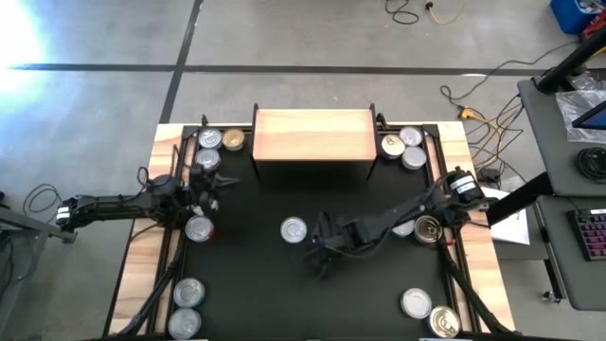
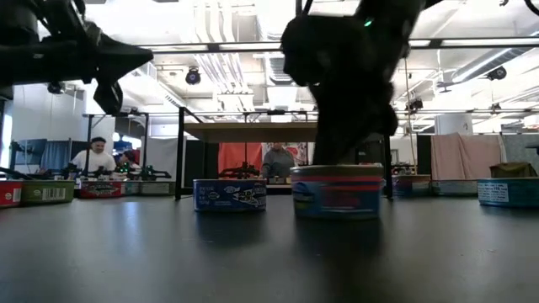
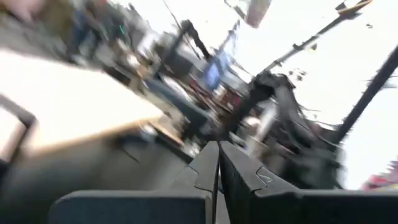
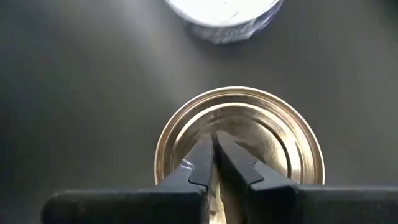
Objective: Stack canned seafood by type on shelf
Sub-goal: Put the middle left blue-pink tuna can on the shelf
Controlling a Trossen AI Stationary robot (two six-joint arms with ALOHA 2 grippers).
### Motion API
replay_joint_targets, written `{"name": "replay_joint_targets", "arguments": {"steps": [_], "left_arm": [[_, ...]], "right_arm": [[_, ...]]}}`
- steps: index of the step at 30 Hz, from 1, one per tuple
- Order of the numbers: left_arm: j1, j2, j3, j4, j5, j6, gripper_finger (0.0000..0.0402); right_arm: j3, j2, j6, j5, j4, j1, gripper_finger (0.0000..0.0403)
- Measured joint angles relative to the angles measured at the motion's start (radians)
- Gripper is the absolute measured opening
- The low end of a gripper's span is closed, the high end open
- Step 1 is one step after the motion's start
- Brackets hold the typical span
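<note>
My right gripper (image 4: 214, 138) is shut and points straight down over the middle of a gold-topped tin (image 4: 273, 134), out on the black mat in front of the shelf (image 1: 312, 134). In the low view this tin (image 2: 337, 194) shows a blue and red label under the dark gripper. From above, the gripper (image 1: 325, 242) hides it. A silver-topped, blue-labelled tin (image 1: 294, 229) stands on its base just to the left. My left gripper (image 1: 212, 183) is shut, raised above the mat's left side near another tin (image 1: 199, 227), and holds nothing. My right gripper comes from above, its shut fingertips (image 4: 202, 155) over the centre of the tin's gold top (image 4: 186, 127). The tin stands upright on the mat. In the low view no gap shows between gripper and tin, but I cannot tell whether the tips touch the top.
Tins stand in clusters at the shelf's left end (image 1: 210, 142) and right end (image 1: 407, 147), at the right edge (image 1: 426, 228), and at the near left (image 1: 187, 294) and near right (image 1: 417, 303) corners. People sit beyond the table (image 2: 97, 156).
</note>
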Motion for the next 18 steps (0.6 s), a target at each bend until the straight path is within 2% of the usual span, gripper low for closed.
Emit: {"name": "replay_joint_targets", "arguments": {"steps": [2,5,10,13,18], "left_arm": [[0.0,0.004,0.0,0.047,-0.047,0.055,0.0],[0.0,0.019,0.0,0.062,-0.083,-0.044,0.0],[-0.034,0.084,0.019,0.039,0.019,-0.18,0.0],[-0.096,0.149,0.077,0.003,0.022,-0.175,0.0],[-0.215,0.305,0.223,-0.066,-0.065,-0.068,0.0]], "right_arm": [[-0.002,-0.02,0.028,-0.011,-0.052,0.025,0.0013],[-0.005,-0.052,0.043,-0.005,-0.1,0.061,0.0013],[-0.005,-0.105,0.035,0.107,-0.155,0.125,0.0013],[-0.004,-0.11,-0.026,0.124,-0.182,0.152,0.0013],[-0.004,-0.113,-0.062,0.119,-0.25,0.186,0.0013]]}}
